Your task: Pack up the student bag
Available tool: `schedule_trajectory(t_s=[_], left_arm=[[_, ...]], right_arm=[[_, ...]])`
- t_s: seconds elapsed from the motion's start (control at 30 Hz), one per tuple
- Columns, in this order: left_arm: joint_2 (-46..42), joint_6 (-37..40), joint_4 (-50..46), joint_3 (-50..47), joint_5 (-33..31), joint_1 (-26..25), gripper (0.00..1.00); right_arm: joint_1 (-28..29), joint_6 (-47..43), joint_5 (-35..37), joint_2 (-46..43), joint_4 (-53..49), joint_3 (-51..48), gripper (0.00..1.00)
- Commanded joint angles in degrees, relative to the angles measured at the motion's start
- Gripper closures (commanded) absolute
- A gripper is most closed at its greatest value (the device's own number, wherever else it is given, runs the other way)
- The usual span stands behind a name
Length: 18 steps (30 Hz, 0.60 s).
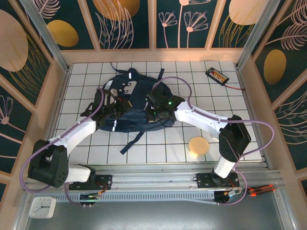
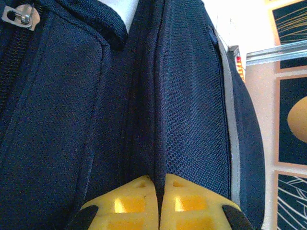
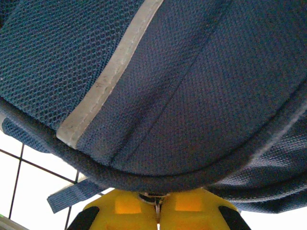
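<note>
**Ana:** Where is the student bag (image 1: 129, 108)?

**Ben:** It lies in the middle of the white tiled surface (image 1: 216, 120), between the two arms. It is big, dark blue and lumpy.

**Ana:** Which way does it go?

**Ben:** From above, it is longer from left to right than from front to back, so its long side runs across the surface. One black strap (image 1: 130, 143) trails toward the arms. I can't tell which end is the top.

**Ana:** What is it made of?

**Ben:** Cloth. Up close it has tiny holes, like a net. A pale grey stripe (image 3: 110, 81) runs flat along it. A thick round rim (image 3: 144, 175) curves along its edge. There is a little metal zipper tab (image 2: 19, 17) too.

**Ana:** What are the left jaws doing?

**Ben:** They are closed. The yellow fingers (image 2: 134, 201) pinch a thin fold of the bag's cloth.

**Ana:** And the right jaws?

**Ben:** Closed too, just under the bag's rim. A small shiny bit of the bag is squeezed between the yellow fingers (image 3: 184, 211). I can't tell just what it is.

**Ana:** Anything else?

**Ben:** A flat round tan disc (image 1: 198, 146) sits near the right arm, apart from the bag.
</note>
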Motion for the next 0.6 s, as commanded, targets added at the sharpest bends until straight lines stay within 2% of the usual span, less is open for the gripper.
schedule_trajectory(t_s=[0.0, 0.57], left_arm=[[0.55, 4.34, -0.90, 2.56, -1.71, 1.77, 1.00], [0.39, 9.76, -5.57, 3.25, -2.40, 2.34, 1.00]], right_arm=[[-1.74, -0.93, 2.50, -3.66, -4.96, -1.04, 1.00], [-7.56, -6.27, -0.20, -3.00, -7.41, 0.01, 1.00]])
